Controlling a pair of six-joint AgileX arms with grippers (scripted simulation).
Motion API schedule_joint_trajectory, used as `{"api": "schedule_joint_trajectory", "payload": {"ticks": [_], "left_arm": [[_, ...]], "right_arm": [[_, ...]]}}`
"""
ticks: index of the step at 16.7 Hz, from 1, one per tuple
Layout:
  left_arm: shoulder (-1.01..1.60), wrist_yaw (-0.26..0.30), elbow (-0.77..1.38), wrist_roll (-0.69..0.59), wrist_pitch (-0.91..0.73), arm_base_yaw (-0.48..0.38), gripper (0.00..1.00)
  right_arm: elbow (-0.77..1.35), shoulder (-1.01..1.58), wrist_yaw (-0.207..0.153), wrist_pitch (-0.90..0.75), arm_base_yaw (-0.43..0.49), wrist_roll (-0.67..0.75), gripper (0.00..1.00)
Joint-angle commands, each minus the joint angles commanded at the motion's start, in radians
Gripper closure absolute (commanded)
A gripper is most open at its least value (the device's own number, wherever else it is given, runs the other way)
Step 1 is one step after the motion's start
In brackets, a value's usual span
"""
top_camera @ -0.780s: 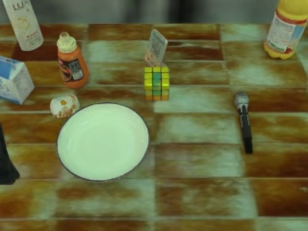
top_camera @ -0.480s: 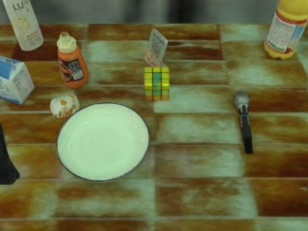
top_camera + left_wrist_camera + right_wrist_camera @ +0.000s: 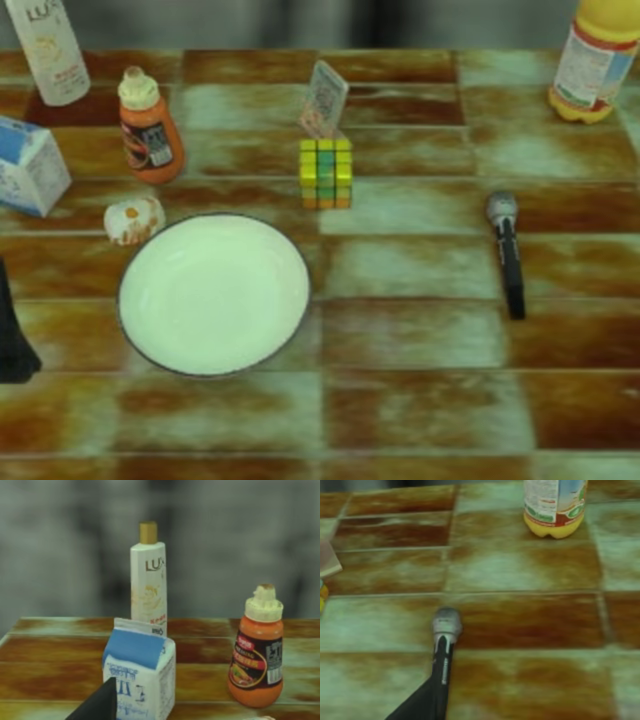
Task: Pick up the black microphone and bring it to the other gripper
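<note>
The black microphone [image 3: 508, 262] lies flat on the table's right side, grey mesh head toward the back and handle toward the front. The right wrist view shows the microphone [image 3: 444, 650] from close above, with a black wedge of my right gripper [image 3: 422, 705] overlapping the lower end of its handle in the picture; I cannot tell whether they touch. My right arm is out of the top view. My left arm [image 3: 12, 335] is parked at the table's left edge, and a black tip of its gripper [image 3: 100, 705] shows in front of the milk carton.
A white plate [image 3: 213, 295] sits left of centre. Behind it are a colour cube [image 3: 326, 172], a leaning card [image 3: 323, 100], an orange sauce bottle [image 3: 150, 130], a milk carton [image 3: 30, 165], a white bottle [image 3: 48, 50] and a small bread-like lump [image 3: 133, 218]. A yellow bottle [image 3: 595, 60] stands back right.
</note>
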Motion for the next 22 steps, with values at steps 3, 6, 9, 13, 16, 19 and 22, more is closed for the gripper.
{"api": "schedule_joint_trajectory", "payload": {"ticks": [3, 6, 9, 13, 16, 19, 22], "left_arm": [[0.0, 0.0, 0.0, 0.0, 0.0, 0.0, 0.0], [0.0, 0.0, 0.0, 0.0, 0.0, 0.0, 0.0], [0.0, 0.0, 0.0, 0.0, 0.0, 0.0, 0.0], [0.0, 0.0, 0.0, 0.0, 0.0, 0.0, 0.0], [0.0, 0.0, 0.0, 0.0, 0.0, 0.0, 0.0], [0.0, 0.0, 0.0, 0.0, 0.0, 0.0, 0.0], [0.0, 0.0, 0.0, 0.0, 0.0, 0.0, 0.0]], "right_arm": [[0.225, 0.339, 0.007, -0.154, 0.052, 0.056, 0.0], [0.443, 0.658, 0.012, -0.305, 0.103, 0.11, 0.0], [0.643, 0.923, 0.016, -0.439, 0.15, 0.16, 0.0], [0.861, 1.201, 0.02, -0.573, 0.2, 0.213, 0.0], [0.968, 1.331, 0.021, -0.632, 0.223, 0.238, 0.0], [1.005, 1.37, 0.022, -0.65, 0.231, 0.246, 0.0], [1.005, 1.37, 0.022, -0.65, 0.231, 0.246, 0.0]]}}
